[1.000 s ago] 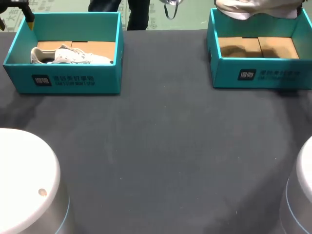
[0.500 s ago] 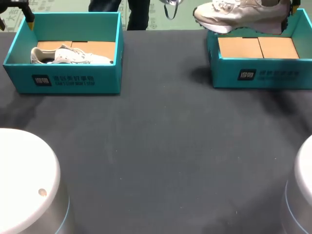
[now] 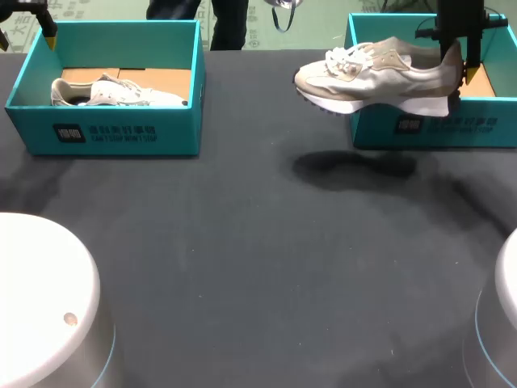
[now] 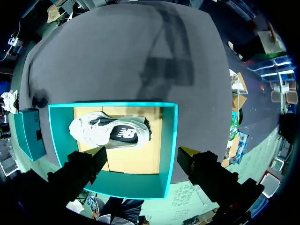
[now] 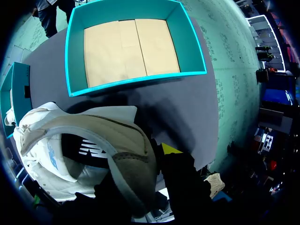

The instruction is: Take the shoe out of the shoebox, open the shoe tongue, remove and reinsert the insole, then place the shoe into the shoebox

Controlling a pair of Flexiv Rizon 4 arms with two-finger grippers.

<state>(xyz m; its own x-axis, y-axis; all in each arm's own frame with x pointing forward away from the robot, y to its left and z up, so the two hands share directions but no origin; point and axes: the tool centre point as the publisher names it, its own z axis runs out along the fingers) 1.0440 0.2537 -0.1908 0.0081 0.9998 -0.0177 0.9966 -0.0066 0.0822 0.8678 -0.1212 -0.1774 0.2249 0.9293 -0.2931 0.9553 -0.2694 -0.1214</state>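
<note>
A beige and white sneaker (image 3: 371, 77) hangs in the air over the front left corner of the right teal shoebox (image 3: 428, 125), toe pointing left. My right gripper (image 3: 459, 71) is shut on its heel. The right wrist view shows the sneaker (image 5: 93, 140) in my right gripper (image 5: 145, 159), with the shoebox (image 5: 136, 80) beyond it holding only its cardboard floor. A second white shoe (image 3: 113, 90) lies in the left shoebox (image 3: 105, 133). My left gripper (image 3: 48, 31) hovers open at that box's back left corner. In the left wrist view my left gripper (image 4: 140, 157) is above that shoe (image 4: 110, 133).
Dark grey cloth covers the table (image 3: 258, 259), and the sneaker's shadow falls on it in front of the right box. The white rounded bases of my arms (image 3: 40, 299) (image 3: 501, 323) stand at the two near corners.
My right gripper has carried the sneaker from above the right box's back forward and left, over the box's front left corner. The left arm has not moved.
</note>
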